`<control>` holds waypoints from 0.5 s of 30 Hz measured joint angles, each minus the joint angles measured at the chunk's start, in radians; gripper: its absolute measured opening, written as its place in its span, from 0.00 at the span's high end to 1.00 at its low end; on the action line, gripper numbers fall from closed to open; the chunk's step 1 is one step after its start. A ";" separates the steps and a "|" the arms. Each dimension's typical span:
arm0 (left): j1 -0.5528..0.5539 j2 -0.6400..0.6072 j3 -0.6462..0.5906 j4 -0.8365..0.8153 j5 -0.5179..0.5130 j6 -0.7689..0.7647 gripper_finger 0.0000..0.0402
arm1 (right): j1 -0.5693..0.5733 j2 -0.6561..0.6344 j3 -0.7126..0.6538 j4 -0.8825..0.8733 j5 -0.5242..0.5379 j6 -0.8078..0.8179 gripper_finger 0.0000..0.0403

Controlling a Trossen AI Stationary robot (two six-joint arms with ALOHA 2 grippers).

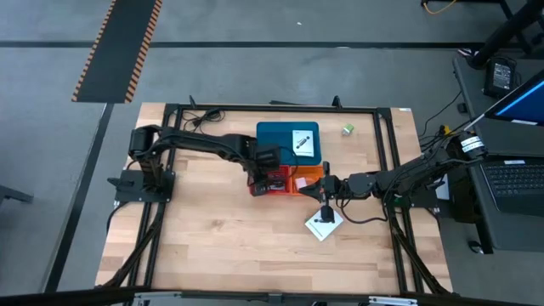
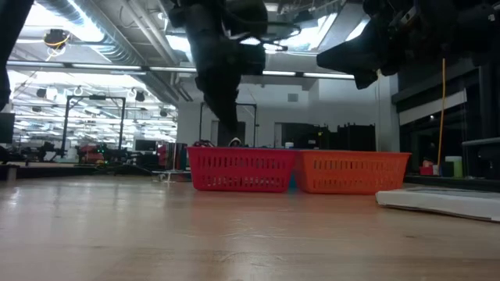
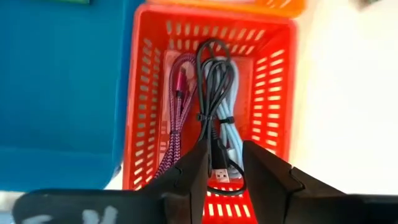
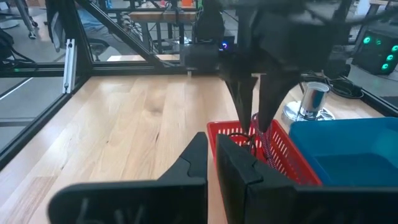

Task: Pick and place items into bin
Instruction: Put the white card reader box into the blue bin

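A black cable [image 3: 213, 93] lies coiled in the red basket [image 3: 144, 118], next to a purple cable [image 3: 176, 112] and a pale blue cable [image 3: 231, 118]. The left gripper [image 3: 224, 163] hangs right over this basket. Its two dark fingers [image 3: 196, 165] stand a little apart, and the end of the black cable shows in the gap between them. The fingers do not look pressed on the cable, so the jaws look open with the cable lying loose under them.

From above, the red basket [image 1: 270, 184] sits near the middle of the table [image 1: 212, 255]. An orange basket [image 1: 308, 178] touches its side at 3 o'clock. A blue bin [image 1: 280, 140] sits at 12 o'clock from the red basket, and a white card [image 1: 302, 142] with a black pen shape lies inside it. Another white card [image 1: 324, 226] lies on the table at 4 o'clock from the baskets. A tiny green cube [image 1: 348, 129] sits on the table at 3 o'clock from the blue bin.

The right gripper [image 1: 325, 189] waits by the orange basket, above the second card. Its jaws are closed and hold nothing.
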 joint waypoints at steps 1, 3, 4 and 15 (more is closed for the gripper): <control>-0.002 -0.007 0.001 0.000 0.004 0.022 0.77 | 0.000 0.000 0.000 -0.001 0.000 0.000 0.96; -0.009 -0.021 0.002 0.004 0.009 0.057 0.79 | 0.000 0.000 0.000 -0.004 0.000 0.000 0.96; -0.014 -0.029 0.002 0.008 0.011 0.071 0.79 | 0.000 0.000 0.000 -0.007 0.000 0.000 0.96; -0.063 -0.077 0.002 0.155 0.010 0.186 0.94 | 0.001 -0.027 0.001 -0.069 0.000 0.045 0.98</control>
